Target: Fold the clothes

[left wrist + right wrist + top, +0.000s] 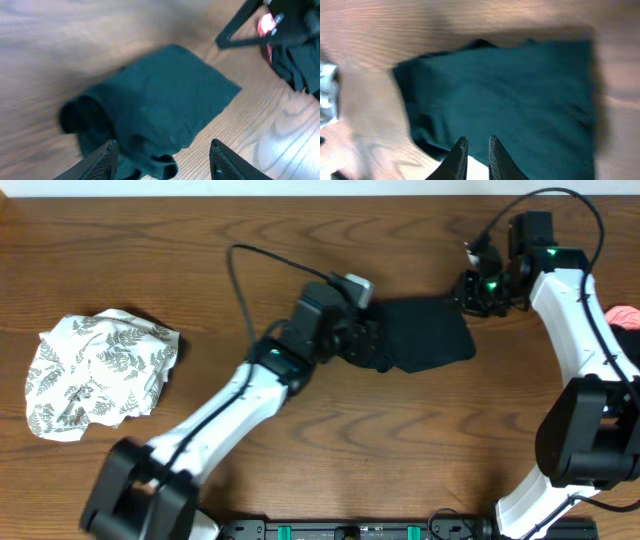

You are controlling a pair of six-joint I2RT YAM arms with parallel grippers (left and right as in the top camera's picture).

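Note:
A dark teal garment (430,330) lies folded on the wooden table, right of centre. My left gripper (378,348) is at its left edge. In the left wrist view the left gripper (165,162) is partly open, with a bunched end of the garment (165,100) lying between the fingers. My right gripper (470,292) hovers at the garment's far right corner. In the right wrist view its fingers (476,142) are only narrowly apart, hold nothing, and sit above the garment (520,90). A white leaf-patterned cloth (95,370) lies crumpled at the far left.
A red object (626,315) shows at the right edge of the table. A black cable (240,280) runs from the left arm across the table. The table's front rail (350,530) is at the bottom.

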